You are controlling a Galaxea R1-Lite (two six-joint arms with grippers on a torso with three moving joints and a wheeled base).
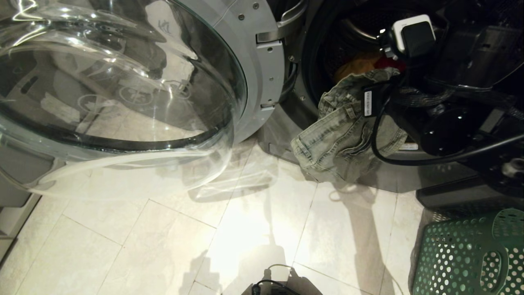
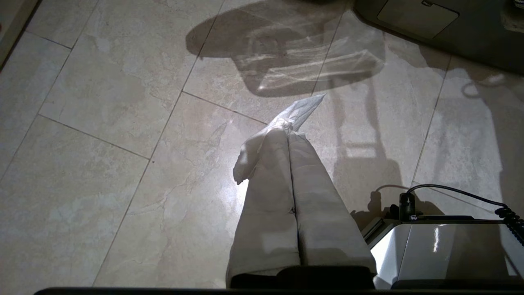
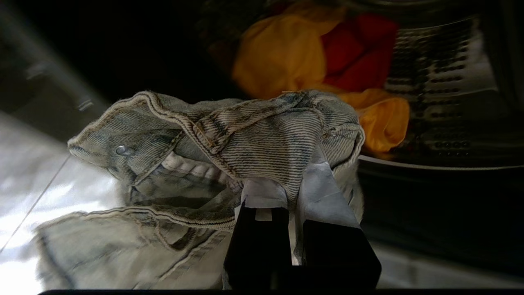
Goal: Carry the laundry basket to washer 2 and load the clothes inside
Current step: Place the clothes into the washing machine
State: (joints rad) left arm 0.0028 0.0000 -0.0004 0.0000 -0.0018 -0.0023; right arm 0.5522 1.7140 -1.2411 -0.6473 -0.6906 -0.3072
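Your right gripper [image 3: 292, 192] is pinched on the faded grey-green denim jeans [image 1: 348, 127], draped over the dark grey washer's drum mouth [image 1: 327, 49]. You are mid-load: push deeper before releasing. The perforated green plastic basket [image 1: 462, 254] stands nearby; the left gripper [image 2: 288, 131] hangs closed, empty.

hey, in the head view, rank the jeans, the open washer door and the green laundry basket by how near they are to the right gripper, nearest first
1. Jeans: pinched in the right gripper, hanging over the drum's rim.
2. Laundry basket: on the floor, lower right.
3. Washer door: swung open at far left.
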